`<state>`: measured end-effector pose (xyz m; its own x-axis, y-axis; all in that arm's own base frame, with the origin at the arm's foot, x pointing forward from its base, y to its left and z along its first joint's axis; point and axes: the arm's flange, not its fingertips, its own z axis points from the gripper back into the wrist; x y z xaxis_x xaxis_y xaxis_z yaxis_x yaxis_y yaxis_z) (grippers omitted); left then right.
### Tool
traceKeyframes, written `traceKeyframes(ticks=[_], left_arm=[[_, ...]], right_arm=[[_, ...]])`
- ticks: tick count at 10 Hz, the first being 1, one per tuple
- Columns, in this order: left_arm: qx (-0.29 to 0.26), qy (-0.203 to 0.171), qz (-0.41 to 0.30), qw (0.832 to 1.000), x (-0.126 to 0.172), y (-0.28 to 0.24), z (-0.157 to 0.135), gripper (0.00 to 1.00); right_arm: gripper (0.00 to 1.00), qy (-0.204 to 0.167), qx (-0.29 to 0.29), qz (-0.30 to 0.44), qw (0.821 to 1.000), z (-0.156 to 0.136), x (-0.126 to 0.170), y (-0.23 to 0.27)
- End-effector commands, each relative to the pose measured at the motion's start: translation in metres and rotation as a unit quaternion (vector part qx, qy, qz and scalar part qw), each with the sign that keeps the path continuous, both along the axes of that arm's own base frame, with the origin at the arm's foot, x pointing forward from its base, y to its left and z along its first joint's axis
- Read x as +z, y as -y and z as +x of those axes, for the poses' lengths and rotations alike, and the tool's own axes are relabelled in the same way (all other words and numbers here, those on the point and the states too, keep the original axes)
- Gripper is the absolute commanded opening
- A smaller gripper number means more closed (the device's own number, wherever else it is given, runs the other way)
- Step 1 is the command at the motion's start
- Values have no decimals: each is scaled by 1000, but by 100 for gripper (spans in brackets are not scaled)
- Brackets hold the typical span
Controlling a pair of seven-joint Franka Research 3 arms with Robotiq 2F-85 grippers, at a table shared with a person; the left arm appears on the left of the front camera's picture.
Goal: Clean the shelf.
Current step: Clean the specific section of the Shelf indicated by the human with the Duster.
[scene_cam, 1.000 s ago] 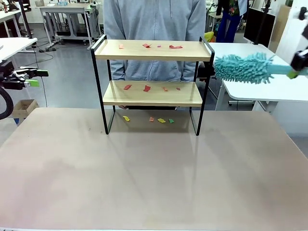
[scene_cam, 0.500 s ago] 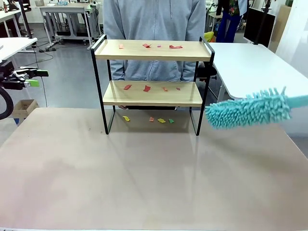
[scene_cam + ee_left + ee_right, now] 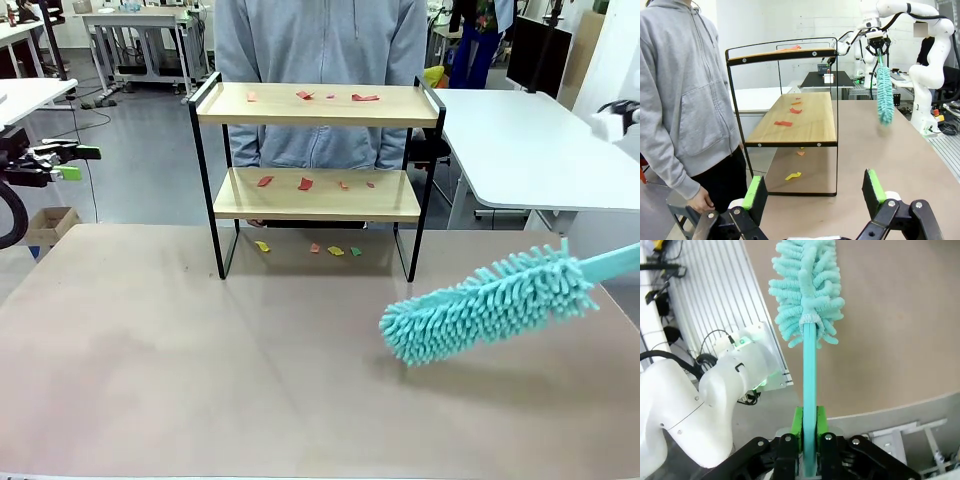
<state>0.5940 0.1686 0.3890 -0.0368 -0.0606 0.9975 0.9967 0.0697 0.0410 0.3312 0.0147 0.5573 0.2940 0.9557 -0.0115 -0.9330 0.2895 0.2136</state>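
Turquoise, shaggy noodle-fringed duster (image 3: 480, 305), slim smooth handle (image 3: 809, 370) pinched between right fingers (image 3: 797, 421).

Duster handle (image 3: 612, 262) off-frame, R edge

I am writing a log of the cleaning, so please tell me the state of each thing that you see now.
shelf: upright on the table, littered, not yet swept.
paper scraps: lying on both boards and on the table under them.
duster: held by its handle, head over the table, apart from the shelf.
right gripper: shut on the duster.
left gripper: open, empty.
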Motion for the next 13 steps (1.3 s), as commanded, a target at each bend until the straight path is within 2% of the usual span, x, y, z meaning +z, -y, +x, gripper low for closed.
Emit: traceKeyframes(ticks=[1, 4, 5, 13], left_arm=[[-4, 7, 5, 1000, 1, 0, -1, 100], [-4, 7, 5, 1000, 1, 0, -1, 100], [-4, 7, 5, 1000, 1, 0, -1, 100], [-4, 7, 5, 1000, 1, 0, -1, 100]], right_arm=[[13, -26, 50, 24, 998, 5, -9, -4], [13, -43, 73, 21, 996, 15, -15, -7], [13, -26, 53, 15, 998, 6, -17, -11], [13, -26, 53, 15, 998, 6, -17, -11]])
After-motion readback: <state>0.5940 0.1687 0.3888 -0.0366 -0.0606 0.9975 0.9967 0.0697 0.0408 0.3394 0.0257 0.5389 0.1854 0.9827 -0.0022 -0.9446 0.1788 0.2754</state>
